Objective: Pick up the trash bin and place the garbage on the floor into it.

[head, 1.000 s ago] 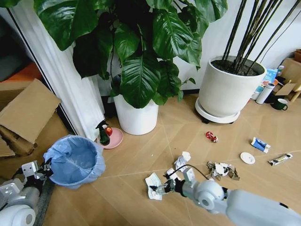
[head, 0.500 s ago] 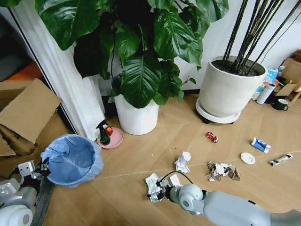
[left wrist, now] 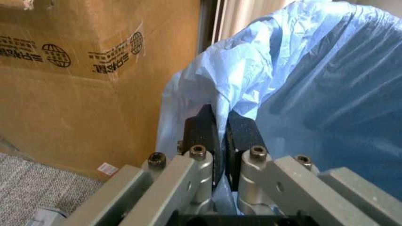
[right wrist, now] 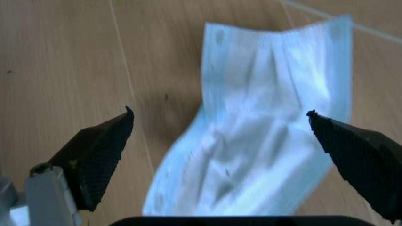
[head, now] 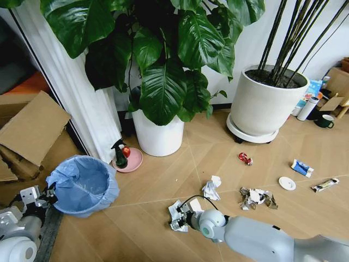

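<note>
A: Why is the left pincer [left wrist: 220, 136] pinched together like that?
B: It is clamped on the rim of the bin [head: 82, 185], with the blue bag [left wrist: 301, 70] caught between its pads, so bin and liner are held in place. The bin sits right ahead of that pincer, beside the cardboard [head: 32, 128]

A: And the right pincer [right wrist: 220, 141]?
B: Spread wide, its tips standing either side of a pale blue mask [right wrist: 264, 132] lying flat on the floor [right wrist: 75, 56] directly below. I judge it is lined up to close on that piece first; the other garbage, a tissue [head: 211, 188] and a can [head: 245, 158], lies farther beyond it
</note>
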Robot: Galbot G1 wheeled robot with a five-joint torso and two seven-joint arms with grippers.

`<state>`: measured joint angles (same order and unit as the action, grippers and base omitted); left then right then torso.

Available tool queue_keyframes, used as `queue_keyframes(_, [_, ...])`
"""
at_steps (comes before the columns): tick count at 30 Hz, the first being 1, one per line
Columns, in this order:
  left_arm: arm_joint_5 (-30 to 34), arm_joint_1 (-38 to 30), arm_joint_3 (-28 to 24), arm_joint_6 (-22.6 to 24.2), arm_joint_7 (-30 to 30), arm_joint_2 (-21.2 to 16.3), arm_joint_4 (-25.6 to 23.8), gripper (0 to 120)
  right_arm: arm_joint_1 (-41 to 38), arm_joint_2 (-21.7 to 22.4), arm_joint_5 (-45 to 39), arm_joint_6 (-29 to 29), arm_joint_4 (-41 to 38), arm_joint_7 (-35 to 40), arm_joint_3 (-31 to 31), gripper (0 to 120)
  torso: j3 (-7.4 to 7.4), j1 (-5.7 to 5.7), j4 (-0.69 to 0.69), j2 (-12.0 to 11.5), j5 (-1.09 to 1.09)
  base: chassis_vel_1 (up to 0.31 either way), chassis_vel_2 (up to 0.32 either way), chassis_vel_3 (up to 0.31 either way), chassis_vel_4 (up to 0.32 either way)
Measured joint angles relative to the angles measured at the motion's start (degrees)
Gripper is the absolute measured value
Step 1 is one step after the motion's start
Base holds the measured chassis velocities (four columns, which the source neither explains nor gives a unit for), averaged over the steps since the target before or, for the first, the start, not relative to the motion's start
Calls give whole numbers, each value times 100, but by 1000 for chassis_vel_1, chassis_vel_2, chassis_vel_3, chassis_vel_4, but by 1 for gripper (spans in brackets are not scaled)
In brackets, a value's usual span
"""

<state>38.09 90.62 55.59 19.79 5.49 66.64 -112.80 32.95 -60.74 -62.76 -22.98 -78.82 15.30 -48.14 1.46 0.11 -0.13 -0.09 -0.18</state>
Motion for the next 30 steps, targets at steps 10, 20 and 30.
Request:
queue_keyframes(10, [35,-2,17,-29,-37,-58,76,0,-146,-779,160,-172,733,170,-71,88,0,0,1,0,0,0,0,0,0])
queue_keyframes(20, [104,-22,50,-32,-41,-119,109,0,-220,-746,63,-358,754,368,-97,53,0,0,0,0,0,0,0,0,0])
queue_keyframes(30, [124,-37,45,-33,-40,-134,144,0,-228,-728,15,-373,738,414,-86,18,0,0,0,0,0,0,0,0,0])
